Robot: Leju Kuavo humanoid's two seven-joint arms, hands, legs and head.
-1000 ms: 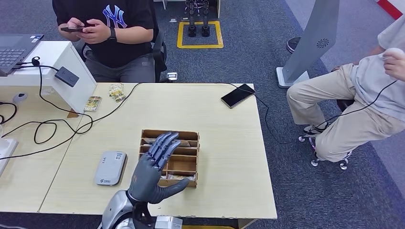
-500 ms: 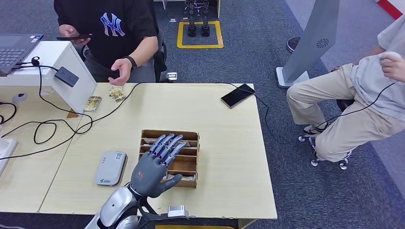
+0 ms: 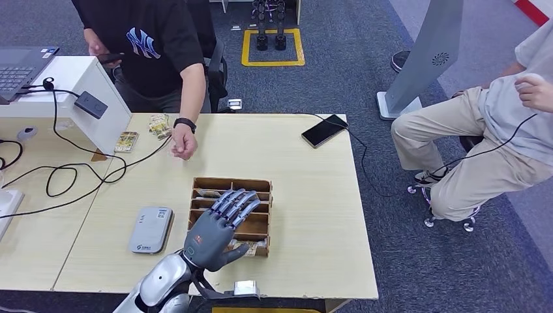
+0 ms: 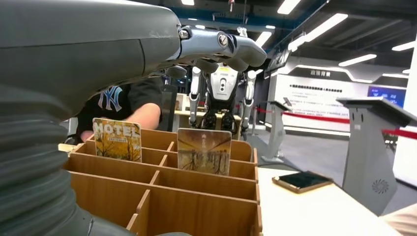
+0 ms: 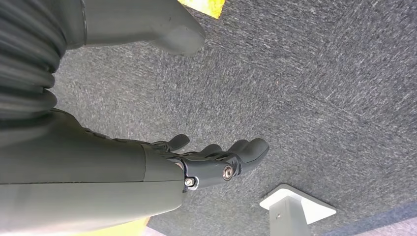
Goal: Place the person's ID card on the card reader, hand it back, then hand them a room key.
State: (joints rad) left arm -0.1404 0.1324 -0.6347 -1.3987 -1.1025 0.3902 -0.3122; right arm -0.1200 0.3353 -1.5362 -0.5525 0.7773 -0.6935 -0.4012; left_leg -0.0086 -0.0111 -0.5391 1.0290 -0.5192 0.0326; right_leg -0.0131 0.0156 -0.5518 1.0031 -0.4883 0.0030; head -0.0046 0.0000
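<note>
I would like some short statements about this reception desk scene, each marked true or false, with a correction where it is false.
1. The left hand hovers over the wooden card box with its fingers spread and holds nothing. True.
2. The white card reader lies on the table to the right of the card box. False: it lies to the left of the box.
3. A dark phone lies near the table's far edge with a cable attached. True.
4. The person's hand is lowered to the table top beyond the box. True.
5. The right hand holds a room key. False: it hangs over the grey carpet and holds nothing.
6. The wrist view shows the card box without cards. False: two picture cards stand in it, one printed HOTEL.
</note>
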